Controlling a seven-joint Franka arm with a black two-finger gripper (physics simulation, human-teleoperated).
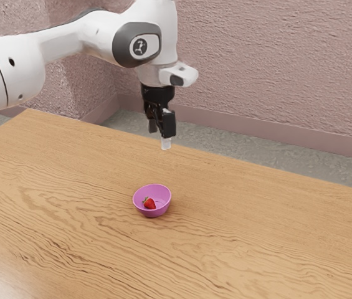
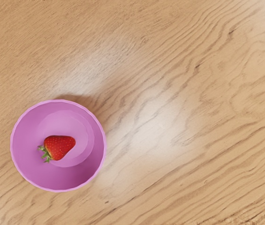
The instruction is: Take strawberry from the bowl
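Strawberry [image 2: 61, 146], red and ripe-looking, lies on its side inside a pink bowl [image 2: 26, 161], low in the center of the exterior view, a little left of the frame's middle. Its green leaves [image 2: 45, 153] point toward the bowl's sloping wall. Above, in the upper center of the same frame, a robot arm [image 1: 70, 43] holds its tool [image 1: 160, 136] in the air over the wooden worktop [image 1: 256, 218], fingers parted and nothing between them; the angle hides exactly how wide they stand.

The fruit is probably light, with flesh that gives and bruises under a hard squeeze, and its smooth, tapering skin could slip if pinched near the point. The likely best hold is across the thick middle, one finger on each flank, closing gently and leaving the leaves alone.

The bowl's raised rim [image 2: 59, 191] encircles the berry, so the approach calls for a steep descent, with care that neither finger catches the wall on the leafy side. A bump could slide the bowl. Bare wood surrounds it, leaving room to swing away once the fruit is lifted above the rim; the worktop's far edge crosses the exterior view behind the bowl, with a rough pink wall [image 1: 269, 68] beyond.
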